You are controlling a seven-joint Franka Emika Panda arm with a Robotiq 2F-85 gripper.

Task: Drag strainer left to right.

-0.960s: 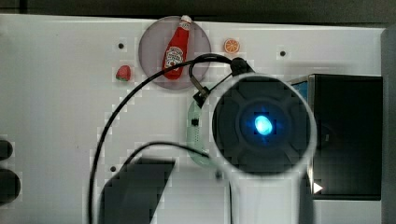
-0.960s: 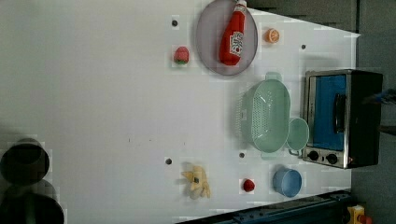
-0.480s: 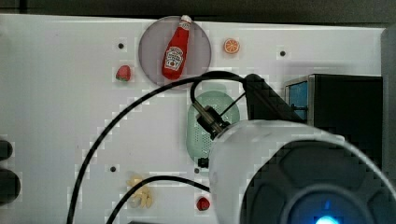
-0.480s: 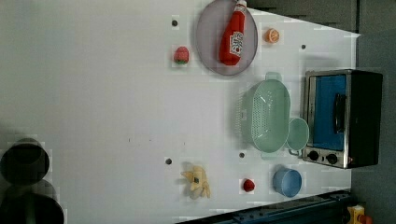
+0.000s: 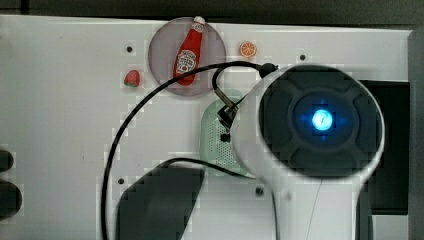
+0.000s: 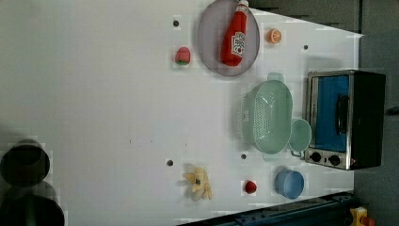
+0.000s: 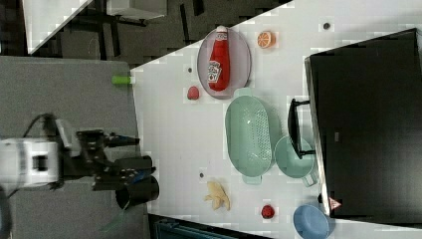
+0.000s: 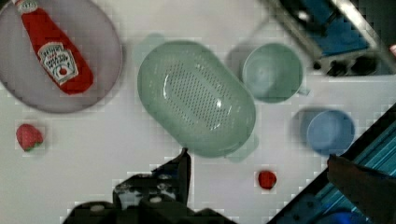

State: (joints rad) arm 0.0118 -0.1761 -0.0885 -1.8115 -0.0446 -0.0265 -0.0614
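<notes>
Mint-green strainer (image 8: 196, 98) lies apart from the wide-spread, empty end effector (image 8: 254, 165).

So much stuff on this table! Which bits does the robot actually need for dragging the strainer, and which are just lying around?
Needed:
strainer
claw, open

Lying about:
ketchup bottle on plate
mug
blue bowl
toaster oven
strawberry
orange slice
banana

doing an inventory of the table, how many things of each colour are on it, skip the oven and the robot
Mint green: 2, the strainer and the mug
Red: 3, the ketchup bottle, the strawberry and a small red piece
Blue: 1, the bowl
Orange: 1, the orange slice
Grey: 1, the plate
Yellow: 1, the banana
Total: 9
</notes>
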